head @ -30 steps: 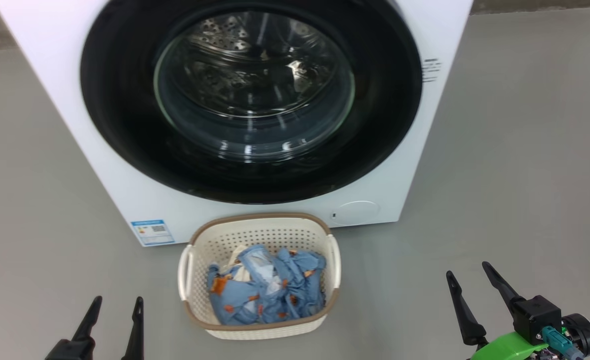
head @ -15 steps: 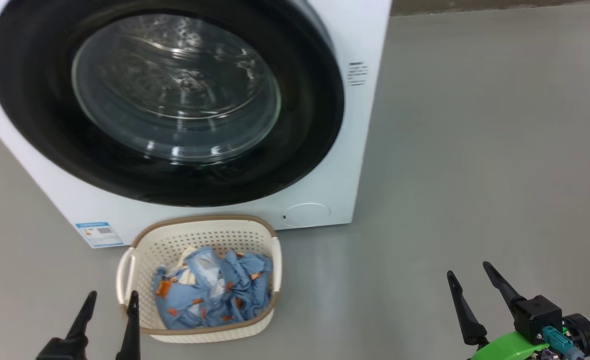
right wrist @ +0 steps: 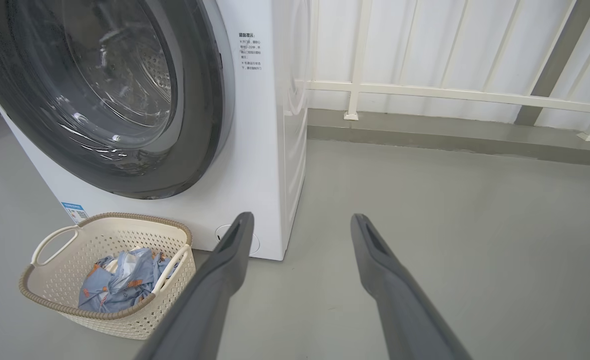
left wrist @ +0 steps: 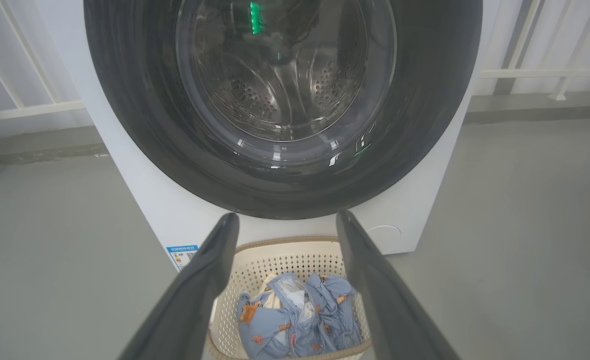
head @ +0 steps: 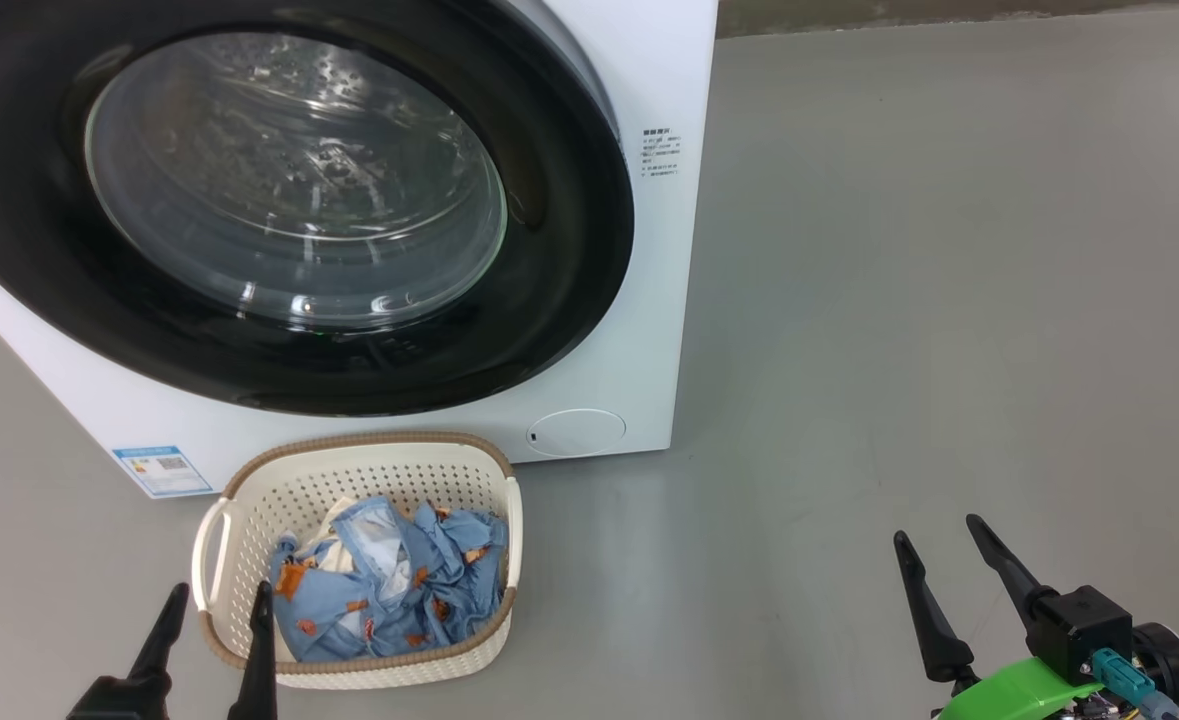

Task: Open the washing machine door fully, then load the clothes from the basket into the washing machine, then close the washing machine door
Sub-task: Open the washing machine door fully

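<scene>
Standing on smooth grey floor [head: 949,250]: washing machine [head: 659,300], basket [head: 359,440] (white railing [right wrist: 450,92] behind); left tool [head: 223,590], right tool [head: 935,530] spread, empty.

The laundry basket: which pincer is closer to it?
Left. The left pincer hovers by the near left corner of the laundry basket; the right pincer is far off to its right.

Right pincer [head: 934,529]: tapered black fingers [head: 927,615], green bracket [head: 1024,690], teal plug [head: 1114,668].
</scene>
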Robot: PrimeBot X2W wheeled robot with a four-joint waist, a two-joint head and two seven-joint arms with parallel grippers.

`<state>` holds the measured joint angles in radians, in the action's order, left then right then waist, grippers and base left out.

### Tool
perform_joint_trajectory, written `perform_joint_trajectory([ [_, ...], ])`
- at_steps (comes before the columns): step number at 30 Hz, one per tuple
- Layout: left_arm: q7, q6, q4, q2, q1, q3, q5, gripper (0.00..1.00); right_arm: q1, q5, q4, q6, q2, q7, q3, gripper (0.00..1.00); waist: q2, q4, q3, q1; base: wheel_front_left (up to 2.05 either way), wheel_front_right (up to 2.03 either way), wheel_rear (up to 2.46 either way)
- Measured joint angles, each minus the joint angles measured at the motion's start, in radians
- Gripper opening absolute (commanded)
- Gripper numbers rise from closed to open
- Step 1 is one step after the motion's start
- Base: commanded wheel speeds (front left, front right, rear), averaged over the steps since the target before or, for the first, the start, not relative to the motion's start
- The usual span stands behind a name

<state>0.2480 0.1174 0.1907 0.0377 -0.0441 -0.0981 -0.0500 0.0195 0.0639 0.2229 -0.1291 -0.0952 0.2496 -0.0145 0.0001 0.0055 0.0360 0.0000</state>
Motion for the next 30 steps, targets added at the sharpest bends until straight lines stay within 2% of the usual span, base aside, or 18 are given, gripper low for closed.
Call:
perform_joint_trajectory([
  [4, 0.0, 0.0, 0.001, 0.0, 0.0, 0.0, 0.0, 1.0, 0.0, 0.0, -0.003, 0.0, 0.001, 0.0, 0.001, 1.0, 0.0, -0.001, 0.0, 0.0, 0.0, 0.0, 0.0],
  [5, 0.0, 0.0, 0.001, 0.0, 0.0, 0.0, -0.002, 1.0, 0.0, 0.0, -0.004, 0.0, -0.001, 0.0, 0.007, 0.24, 0.0, -0.001, 0.0, 0.0, 0.0, 0.0, 0.0],
  [6, 0.0, 0.0, 0.001, 0.0, 0.0, 0.0, -0.003, 1.0, 0.0, 0.0, -0.001, 0.0, -0.006, 0.0, 0.019, 0.0, 0.0, -0.001, 0.0, 0.0, 0.0, 0.0, 0.0],
  [24, 0.0, 0.0, 0.004, 0.0, -0.001, 0.0, -0.008, 1.0, 0.0, 0.083, -0.027, 0.0, -0.001, 0.0, 0.04, 0.0, 0.0, -0.008, 0.008, 0.0, 0.0, 0.0, 0.0],
  [27, 0.0, 0.0, 0.003, 0.0, -0.001, 0.001, -0.008, 1.0, 0.0, 0.181, -0.038, 0.0, 0.02, 0.0, 0.007, 0.0, 0.0, -0.008, 0.013, 0.0, 0.0, 0.0, 0.0],
  [30, 0.0, 0.0, -0.003, 0.0, -0.001, 0.003, -0.009, 1.0, 0.002, 0.327, -0.043, 0.0, 0.032, 0.0, -0.028, 0.0, 0.0, -0.008, 0.022, 0.0, 0.0, 0.0, 0.0],
])
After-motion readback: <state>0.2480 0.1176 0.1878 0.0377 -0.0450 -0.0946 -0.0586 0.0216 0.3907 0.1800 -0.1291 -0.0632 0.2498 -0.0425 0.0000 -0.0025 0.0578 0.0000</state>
